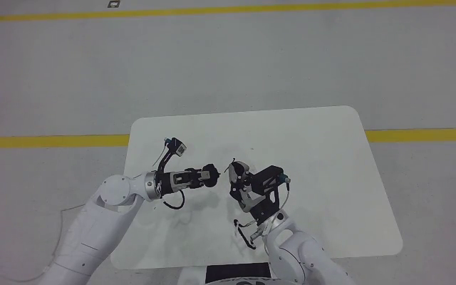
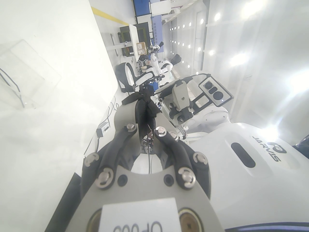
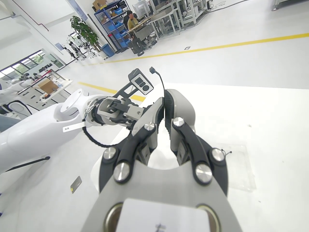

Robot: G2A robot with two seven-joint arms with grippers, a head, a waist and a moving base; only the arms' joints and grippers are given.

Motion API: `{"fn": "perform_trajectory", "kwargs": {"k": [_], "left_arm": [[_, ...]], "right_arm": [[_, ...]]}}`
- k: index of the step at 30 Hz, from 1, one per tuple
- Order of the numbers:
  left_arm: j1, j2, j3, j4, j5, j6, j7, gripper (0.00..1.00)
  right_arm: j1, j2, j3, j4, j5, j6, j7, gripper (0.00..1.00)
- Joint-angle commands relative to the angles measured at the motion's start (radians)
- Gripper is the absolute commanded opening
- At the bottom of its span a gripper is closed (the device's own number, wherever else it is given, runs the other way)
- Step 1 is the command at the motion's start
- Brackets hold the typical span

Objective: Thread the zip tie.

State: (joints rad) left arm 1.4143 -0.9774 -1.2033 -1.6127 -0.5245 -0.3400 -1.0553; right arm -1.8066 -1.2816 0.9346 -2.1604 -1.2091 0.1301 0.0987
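Right end effector (image 3: 165, 102) clamped on the zip tie (image 3: 152, 70), its tail hidden; left end effector (image 2: 144, 105) closed, any contents hard to make out.

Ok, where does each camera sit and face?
Top view: above the arms, looking down at the table; both arms show.
Left wrist view: along the left gripper, jaws shut, toward the right arm.
Right wrist view: along the right gripper, jaws shut on the zip tie, toward the left arm.
Both wrist views share the clear tray.

Bright overhead light, strong white glare
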Motion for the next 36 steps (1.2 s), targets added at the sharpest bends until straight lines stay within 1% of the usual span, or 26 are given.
{"fn": "perform_trajectory", "kwargs": {"k": [1,27,29,32,36], "left_arm": [[0.0,0.0,0.0,0.0,0.0,0.0,0.0,0.0],[0.0,0.0,0.001,-0.001,0.002,0.002,0.005,0.0],[-0.006,0.0,0.004,-0.008,0.028,0.013,0.019,0.0],[-0.012,0.004,-0.002,-0.008,0.063,0.011,0.016,0.0],[-0.003,0.009,-0.006,-0.015,0.121,0.0,0.028,0.0]], "right_arm": [[0.0,0.0,0.0,0.0,0.0,0.0,0.0,0.0],[0.0,0.0,0.0,0.0,0.0,0.0,0.0,0.0],[0.0,0.0,0.0,0.0,0.0,0.0,0.0,0.0],[0.0,0.0,0.0,0.0,0.0,0.0,0.0,0.0],[0.0,0.0,0.0,0.0,0.0,0.0,0.0,0.0]]}}
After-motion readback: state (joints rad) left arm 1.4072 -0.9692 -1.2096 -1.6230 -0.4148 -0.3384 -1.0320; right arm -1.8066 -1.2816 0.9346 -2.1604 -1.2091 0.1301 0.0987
